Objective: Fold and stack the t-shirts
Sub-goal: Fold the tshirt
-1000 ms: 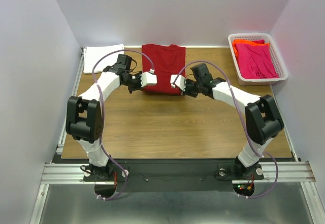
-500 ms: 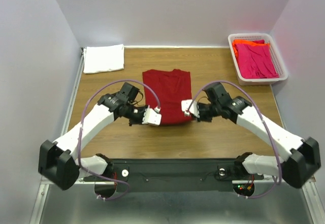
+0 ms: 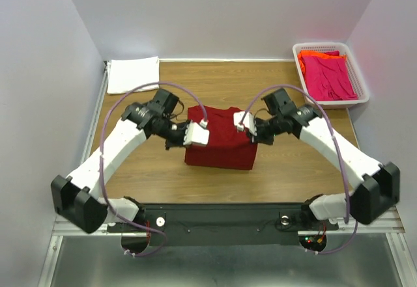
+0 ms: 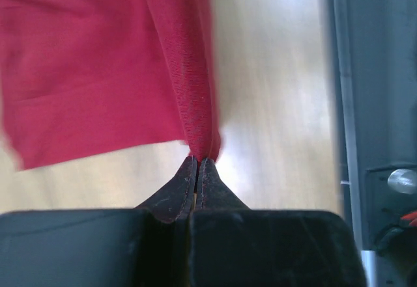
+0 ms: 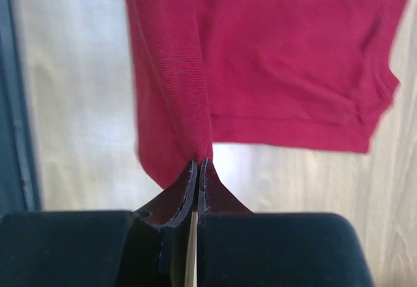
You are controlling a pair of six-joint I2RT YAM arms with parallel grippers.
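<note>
- Fingers of our left gripper are pressed tight together on a folded edge of the red shirt. The cloth hangs away from them over the wood.
- Our right gripper pinches the opposite edge in the same way, its fingers closed with red cloth bunched at the tips.
- From above, we see the red shirt near the middle of the table, held between the left gripper and the right gripper.
- Half a second ago both grippers were nearer our bases and the shirt looked flat. Now they sit further back, and the shirt's near side shows a darker band.
- A second ago the shirt was at the far edge of the table, so it has come well towards us.
- Both grippers cover the shirt's side edges from above.
- Further back on the left, a folded white shirt lies well apart from the red one.
- At the far right a basket holds a pink shirt with an orange shirt showing behind it.
</note>
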